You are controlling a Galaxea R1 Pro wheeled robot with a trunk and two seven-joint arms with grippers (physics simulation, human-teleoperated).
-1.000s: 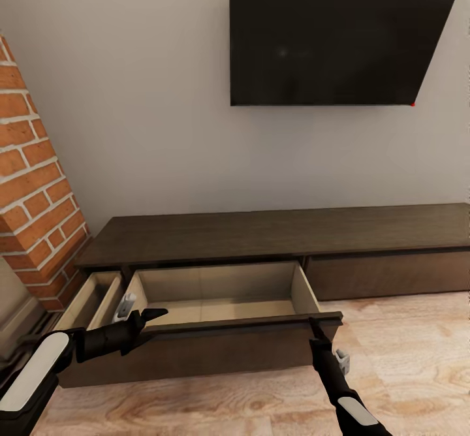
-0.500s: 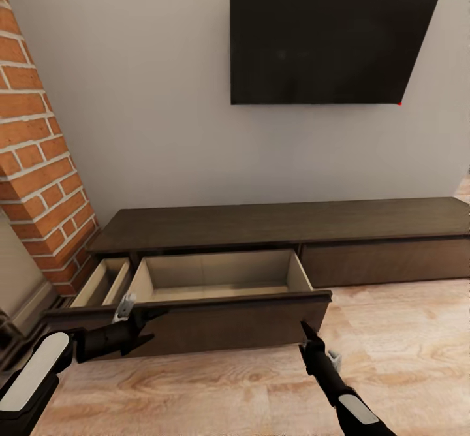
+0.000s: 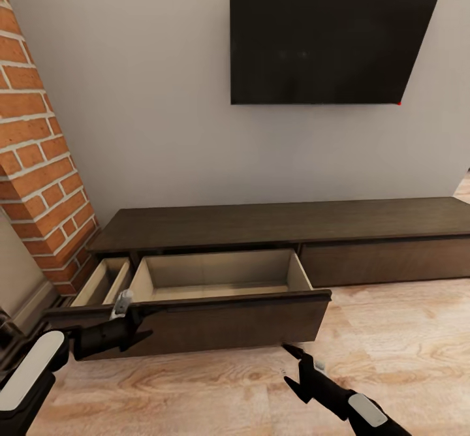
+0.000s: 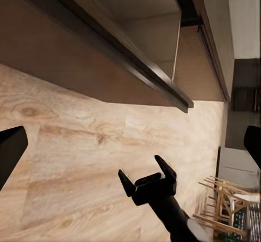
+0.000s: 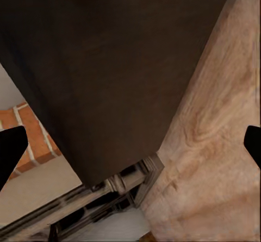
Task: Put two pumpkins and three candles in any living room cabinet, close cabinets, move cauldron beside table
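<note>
Cabinet stands against the wall with its left drawer pulled out and empty. My left gripper and right gripper are wide, holding nothing. I judge that fetching a pumpkin comes next.

The left end effector reaches forward and inward from the left arm, its fingers spread apart and holding nothing. The right end effector sits lower, fingers parted and empty, arm angled up from bottom right.
</note>
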